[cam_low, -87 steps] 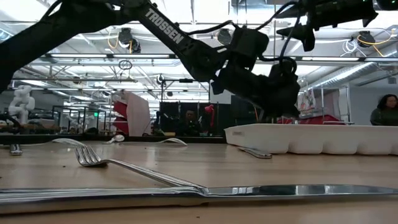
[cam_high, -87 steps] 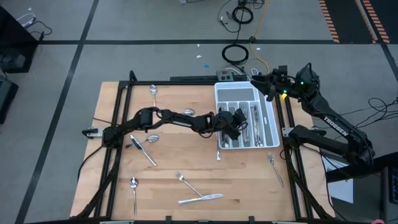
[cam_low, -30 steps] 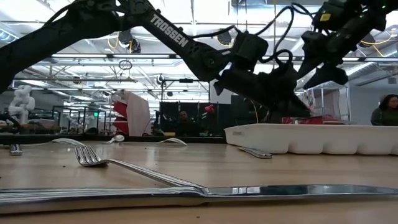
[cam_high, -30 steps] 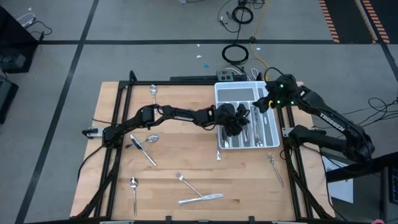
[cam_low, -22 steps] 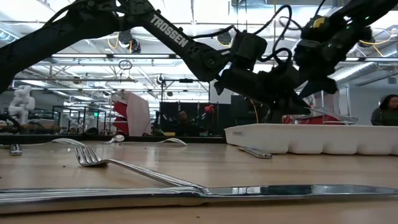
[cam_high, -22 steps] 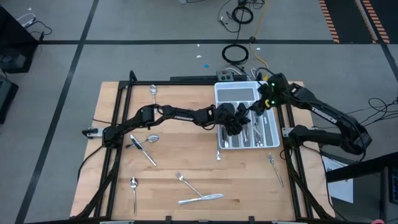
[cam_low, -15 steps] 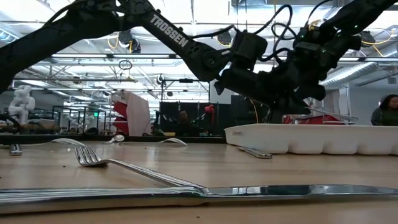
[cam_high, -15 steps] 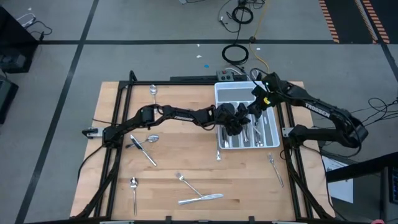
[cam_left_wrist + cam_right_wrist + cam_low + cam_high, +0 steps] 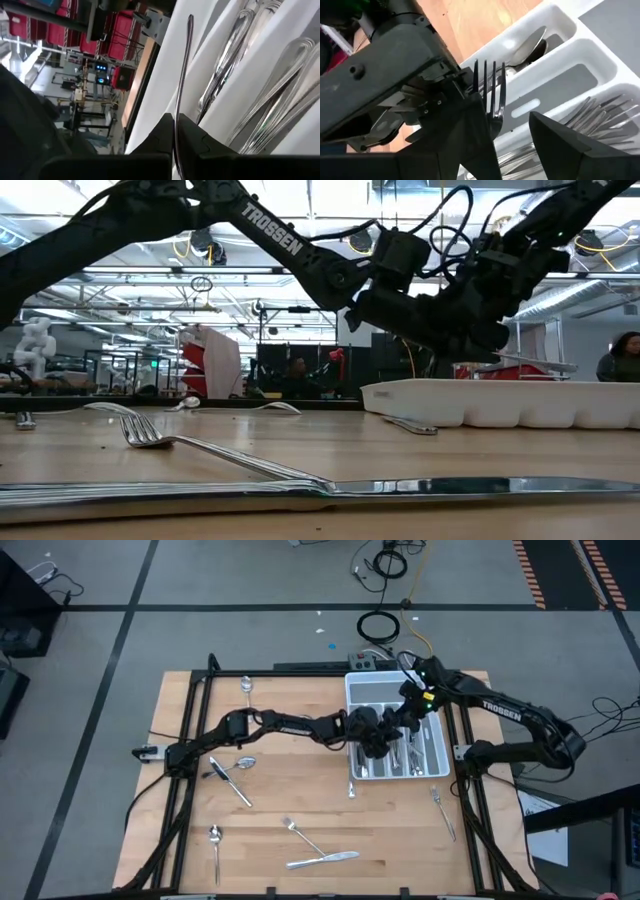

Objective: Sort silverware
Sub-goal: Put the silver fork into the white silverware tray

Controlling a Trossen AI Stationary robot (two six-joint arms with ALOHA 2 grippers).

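Sorting looks partly done: the white tray [image 9: 436, 752] at the table's far right corner holds many pieces; the left gripper [image 9: 377, 737] clenches a fork [image 9: 489, 92] above it, the right gripper [image 9: 408, 712] open alongside; about nine pieces of silverware [image 9: 322, 860] remain scattered across the table [image 9: 300, 790].

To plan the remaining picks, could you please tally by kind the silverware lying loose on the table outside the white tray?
Spoons: 3
Forks: 2
Knife: 1
Pieces of unclear kind: 3
Total: 9
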